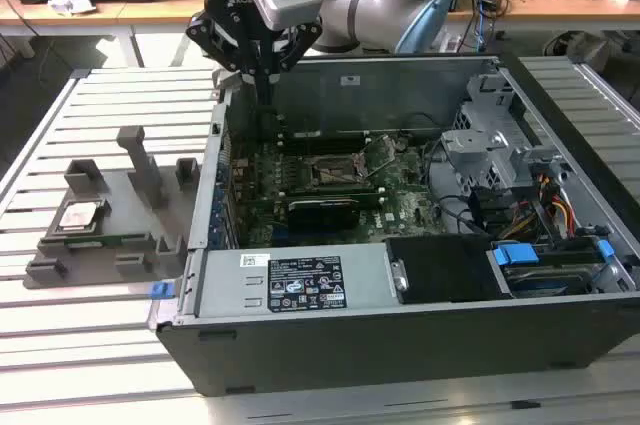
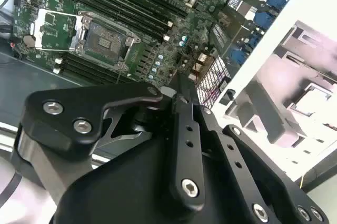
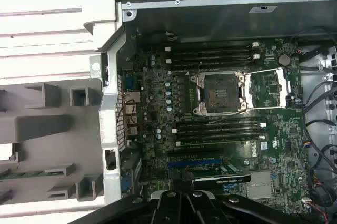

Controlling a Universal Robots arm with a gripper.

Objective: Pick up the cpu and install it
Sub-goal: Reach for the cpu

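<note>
On the slatted tabletop (image 1: 90, 345), the cpu (image 1: 80, 215) lies in its grey holder (image 1: 135, 220) beside the open computer case (image 1: 400, 345). The claw (image 1: 263, 90), closed on nothing, hangs above the motherboard (image 1: 400, 207), well apart from the cpu; the pick-up seems not yet made.

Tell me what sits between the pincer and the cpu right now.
In the exterior view, the computer case's side wall and the grey holder's upright blocks stand between the pincer and the cpu.
</note>
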